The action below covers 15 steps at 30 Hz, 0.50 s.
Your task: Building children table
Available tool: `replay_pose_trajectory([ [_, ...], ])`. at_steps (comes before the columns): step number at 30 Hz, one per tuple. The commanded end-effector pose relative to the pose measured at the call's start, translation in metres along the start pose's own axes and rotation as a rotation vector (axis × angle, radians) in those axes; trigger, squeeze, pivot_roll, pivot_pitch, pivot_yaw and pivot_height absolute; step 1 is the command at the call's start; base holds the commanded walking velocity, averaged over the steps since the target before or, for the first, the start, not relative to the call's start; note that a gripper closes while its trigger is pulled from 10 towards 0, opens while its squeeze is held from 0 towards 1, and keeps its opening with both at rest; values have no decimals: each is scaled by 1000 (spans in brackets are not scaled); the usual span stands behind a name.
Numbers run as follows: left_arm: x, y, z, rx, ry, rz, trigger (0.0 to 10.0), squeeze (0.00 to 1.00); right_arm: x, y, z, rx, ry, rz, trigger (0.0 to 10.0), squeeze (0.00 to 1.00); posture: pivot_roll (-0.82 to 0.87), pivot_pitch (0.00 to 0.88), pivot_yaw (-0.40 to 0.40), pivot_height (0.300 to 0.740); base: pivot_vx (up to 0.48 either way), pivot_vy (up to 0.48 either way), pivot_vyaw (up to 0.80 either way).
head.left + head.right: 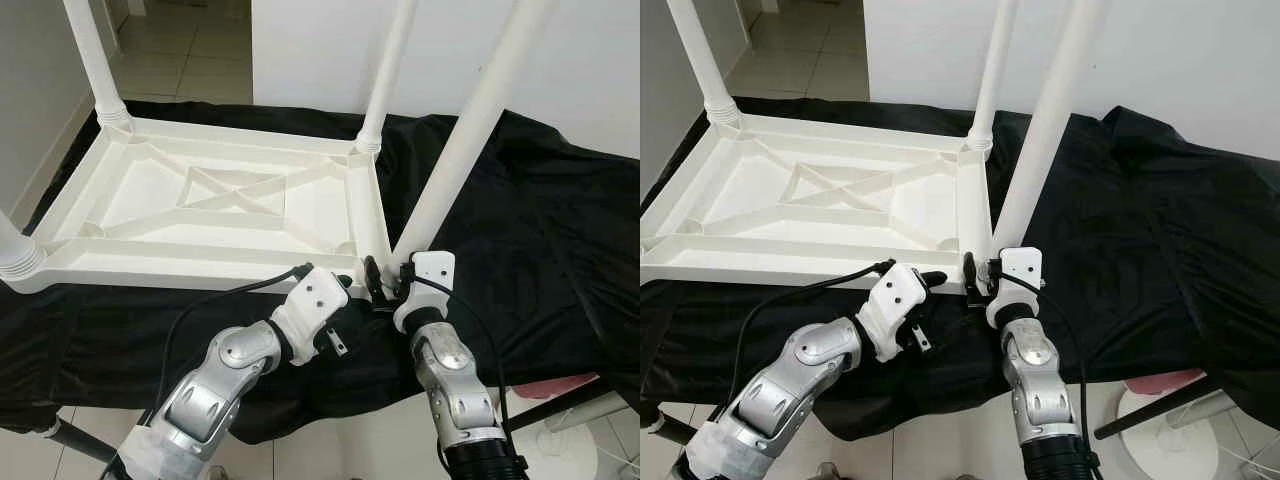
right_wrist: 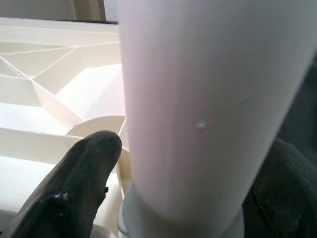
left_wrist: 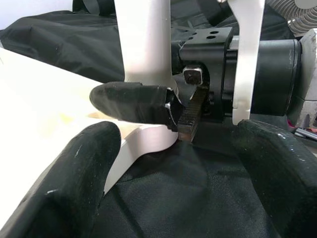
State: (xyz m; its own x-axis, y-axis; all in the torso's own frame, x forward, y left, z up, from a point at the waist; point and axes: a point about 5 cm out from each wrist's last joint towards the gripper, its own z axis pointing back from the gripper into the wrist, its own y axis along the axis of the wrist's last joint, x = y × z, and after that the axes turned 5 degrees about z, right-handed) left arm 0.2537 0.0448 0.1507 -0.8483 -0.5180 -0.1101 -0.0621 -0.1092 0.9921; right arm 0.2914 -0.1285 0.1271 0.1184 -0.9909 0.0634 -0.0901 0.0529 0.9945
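So the tabletop (image 1: 215,205) is lying flipped underside-up on a black cloth (image 1: 520,230), ribs and cross-brace facing me, which is the only sane way to get legs in. Three legs are already standing in their corner sockets: one at about 11 o'clock (image 1: 95,55), one at 1 o'clock (image 1: 390,70), and a stub of one poking in at 9 o'clock (image 1: 15,255).

The fourth leg (image 1: 470,130) is the one I'm on. Its foot end is down at the near corner socket, roughly 5 o'clock on the tabletop, and it leans off toward 1 o'clock instead of standing straight, so I'd say it isn't seated yet. My right gripper (image 1: 385,280) is open around the base of it, one black finger (image 2: 74,183) on either side of the white tube, low down so I can steer the end into the hole.

My left gripper (image 1: 330,285) sits just beside it at the same corner, fingers spread with nothing in them, fingertips clear of the leg base. Best guess it's there to steady the corner so the top doesn't skate on the cloth.

Floor's pale tile (image 1: 180,45) past the far edge.
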Motion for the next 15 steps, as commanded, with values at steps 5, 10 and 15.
replay_pose_trajectory([
  [5,5,0,-4,-6,-57,-2,10000,0,8,-3,3,36,113,9,10000,0,18,65,-101,740,0,0,0],
  [10,6,0,-3,-7,-63,-6,10000,0,21,3,0,73,221,16,10000,0,20,58,-100,740,0,0,0],
  [15,6,-1,-3,-8,-66,-8,10000,0,28,7,-4,87,292,31,10000,0,20,55,-97,740,0,0,0],
])
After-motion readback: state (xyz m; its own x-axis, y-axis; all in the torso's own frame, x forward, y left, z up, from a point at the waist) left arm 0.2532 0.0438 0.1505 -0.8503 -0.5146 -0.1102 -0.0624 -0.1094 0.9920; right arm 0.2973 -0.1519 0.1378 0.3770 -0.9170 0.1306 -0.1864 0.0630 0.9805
